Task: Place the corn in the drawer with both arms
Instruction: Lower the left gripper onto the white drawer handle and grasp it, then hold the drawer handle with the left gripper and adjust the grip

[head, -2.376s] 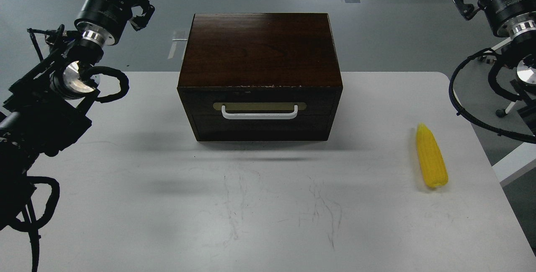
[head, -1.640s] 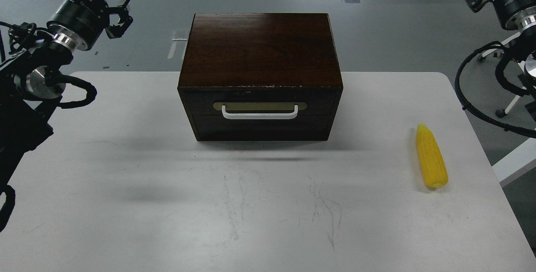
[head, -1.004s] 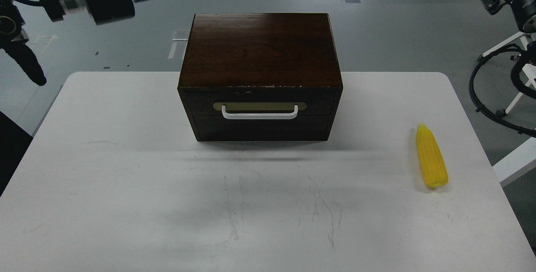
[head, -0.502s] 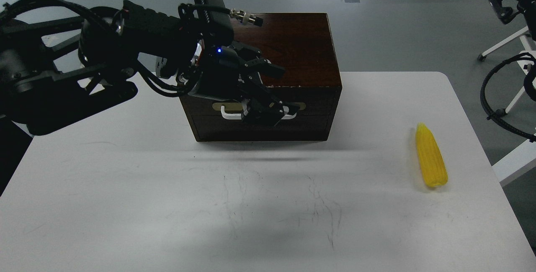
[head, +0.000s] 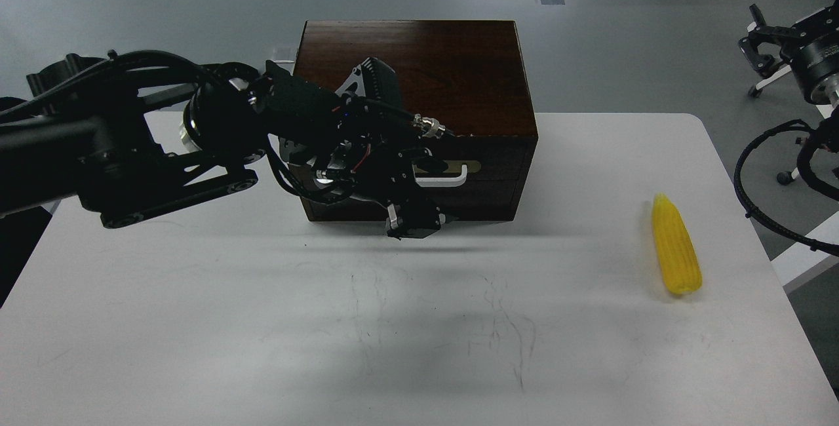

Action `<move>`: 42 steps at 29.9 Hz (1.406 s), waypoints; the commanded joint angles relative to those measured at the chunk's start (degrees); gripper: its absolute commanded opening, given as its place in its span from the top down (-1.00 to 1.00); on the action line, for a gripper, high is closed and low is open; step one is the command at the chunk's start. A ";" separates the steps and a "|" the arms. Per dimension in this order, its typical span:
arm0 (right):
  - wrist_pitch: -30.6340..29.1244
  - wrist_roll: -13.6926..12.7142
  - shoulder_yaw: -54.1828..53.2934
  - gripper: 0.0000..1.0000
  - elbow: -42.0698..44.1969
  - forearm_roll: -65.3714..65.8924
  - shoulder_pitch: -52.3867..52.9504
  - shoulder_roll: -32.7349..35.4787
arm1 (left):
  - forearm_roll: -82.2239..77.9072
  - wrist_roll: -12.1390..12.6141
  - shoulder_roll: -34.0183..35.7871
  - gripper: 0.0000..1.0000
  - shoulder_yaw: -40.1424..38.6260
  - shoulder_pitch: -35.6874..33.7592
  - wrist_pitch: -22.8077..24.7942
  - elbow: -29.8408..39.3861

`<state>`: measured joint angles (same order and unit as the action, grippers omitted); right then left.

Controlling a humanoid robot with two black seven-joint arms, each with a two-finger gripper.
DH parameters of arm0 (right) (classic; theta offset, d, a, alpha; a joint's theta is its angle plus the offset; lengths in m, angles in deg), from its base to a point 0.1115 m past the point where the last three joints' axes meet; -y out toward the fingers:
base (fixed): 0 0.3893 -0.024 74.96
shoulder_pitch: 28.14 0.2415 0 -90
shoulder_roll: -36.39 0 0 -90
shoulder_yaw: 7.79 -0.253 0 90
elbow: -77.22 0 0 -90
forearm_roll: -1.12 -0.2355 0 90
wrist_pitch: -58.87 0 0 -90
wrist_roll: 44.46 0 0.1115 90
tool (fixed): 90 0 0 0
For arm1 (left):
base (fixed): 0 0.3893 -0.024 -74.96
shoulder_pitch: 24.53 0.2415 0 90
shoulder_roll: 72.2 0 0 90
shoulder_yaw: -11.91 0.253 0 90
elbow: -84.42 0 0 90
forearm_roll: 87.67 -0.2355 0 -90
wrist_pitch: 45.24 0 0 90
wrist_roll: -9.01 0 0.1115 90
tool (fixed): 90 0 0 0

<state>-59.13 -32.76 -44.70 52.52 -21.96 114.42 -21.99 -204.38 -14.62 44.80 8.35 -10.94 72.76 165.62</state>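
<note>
The corn (head: 675, 252) lies on the white table (head: 196, 321) near its right edge, tip pointing away from me. The dark brown box (head: 452, 65) stands at the table's back middle with its drawer (head: 488, 177) closed. My left arm reaches across from the left, and its gripper (head: 419, 191) is right at the drawer front. It hides the left part of the white handle (head: 449, 180). Its fingers stand apart, one above and one below the handle's height. My right gripper (head: 760, 42) is raised off the table's right side, far from the corn, with its fingers apart and empty.
Black cables of the right arm (head: 754, 196) hang beside the table's right edge. A chair base (head: 783, 177) stands on the grey floor beyond it. The table front shows only scuff marks (head: 498, 321).
</note>
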 commanded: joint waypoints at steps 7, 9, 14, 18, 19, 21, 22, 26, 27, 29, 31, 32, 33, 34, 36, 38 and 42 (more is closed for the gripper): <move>0.00 -0.01 0.17 -1.00 0.00 0.05 0.62 0.37 | -4.23 0.25 -2.04 -0.50 0.23 1.61 0.00 -2.97; 0.00 -0.01 0.17 -1.00 0.00 0.05 0.62 0.28 | -4.23 0.42 -2.30 -0.51 0.23 1.70 0.00 -3.41; 0.00 -0.01 0.08 -1.00 0.00 0.05 0.62 0.37 | -5.28 0.86 -2.92 -0.56 0.23 1.61 0.00 -5.79; 0.00 -0.01 0.08 -1.00 0.00 0.05 0.62 0.37 | -7.48 0.95 -2.74 -0.56 0.23 1.70 0.00 -6.05; 0.00 -0.01 0.08 -1.00 0.00 0.05 0.62 0.37 | -7.57 0.95 -2.74 -0.56 0.23 1.79 0.00 -6.05; 0.00 -0.01 0.08 -1.00 0.00 0.05 0.62 0.37 | -7.66 0.87 -2.74 -0.56 0.66 1.79 0.00 -6.05; 0.00 -0.01 0.08 -1.00 0.00 0.05 0.62 0.37 | -7.57 0.86 -2.83 -0.56 2.23 1.62 0.00 -6.05; 0.00 -0.01 0.08 -1.00 0.00 0.05 0.62 0.37 | -7.57 0.95 -3.01 -0.56 4.71 1.35 0.00 -6.05; 0.00 -0.01 0.08 -1.00 0.00 0.05 0.71 0.37 | -7.57 0.95 -2.92 -0.56 4.80 1.44 0.00 -6.05; 0.00 -0.01 0.08 -1.00 0.00 0.05 0.71 0.37 | -7.48 0.95 -2.92 -0.57 4.80 1.44 0.00 -6.05; 0.00 -0.01 0.08 -1.00 0.00 0.05 0.71 0.46 | -7.48 0.95 -2.83 -0.59 4.80 1.26 0.00 -6.05; 0.00 -0.01 0.08 -1.00 0.00 0.05 0.62 0.55 | -7.48 0.95 -2.74 -0.59 4.80 1.26 0.00 -6.05; 0.00 -0.01 0.08 -1.00 0.00 0.05 0.62 0.72 | -7.48 0.95 -2.66 -0.59 4.80 1.26 0.00 -6.05; 0.00 -0.01 0.08 -1.00 0.00 0.05 0.62 0.72 | -7.48 0.95 -2.65 -0.59 4.80 1.26 0.00 -6.05; 0.00 -0.01 0.08 -1.00 0.00 0.05 0.62 0.81 | -7.48 0.86 -2.57 -0.59 4.89 1.44 0.00 -6.05; 0.00 -0.01 0.08 -1.00 0.00 0.05 0.62 0.81 | -7.48 0.78 -2.57 -0.59 4.89 1.61 0.00 -6.05; 0.00 0.08 0.08 -1.00 0.00 0.05 0.62 0.81 | -7.39 0.43 -2.65 -0.59 4.89 1.53 0.00 -6.05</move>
<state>-59.13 -32.77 -44.62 52.52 -21.91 115.05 -21.20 -211.86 -13.91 42.17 13.23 -9.34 72.76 159.57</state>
